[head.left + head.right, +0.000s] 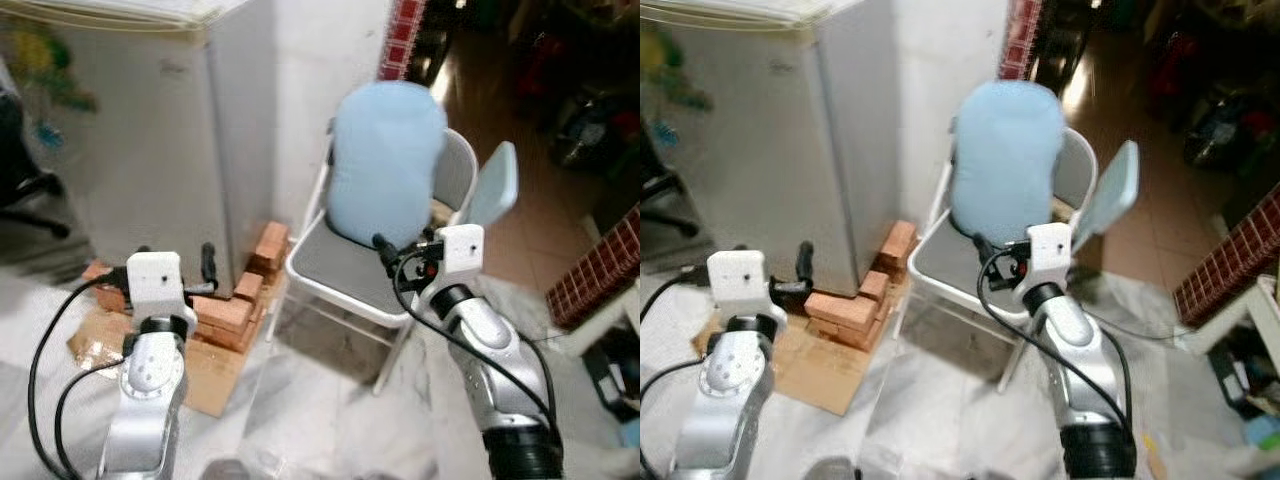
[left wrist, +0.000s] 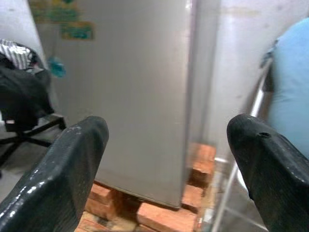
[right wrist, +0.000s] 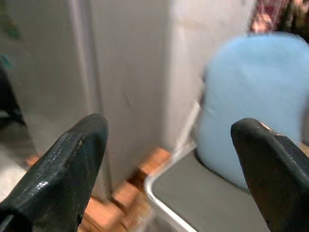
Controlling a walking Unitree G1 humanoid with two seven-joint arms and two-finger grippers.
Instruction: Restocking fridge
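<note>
The fridge rises at the far left, a grey box with its door closed and a few coloured stickers on the front. It sits raised on red bricks, which show under its near right corner and stack up against the white wall behind. A flattened sheet of cardboard lies on the pale floor just in front of those bricks.

To the right of the fridge stands a white folding chair with a grey seat, and a big light blue cushion leans upright against its back. Far right, a low red brick wall edges the darker tiled room beyond.

The left pincer is held out low before the fridge's near corner, its two black fingers spread wide with nothing between them. The right pincer hangs over the chair seat just in front of the cushion, its fingers likewise wide apart and holding nothing.
</note>
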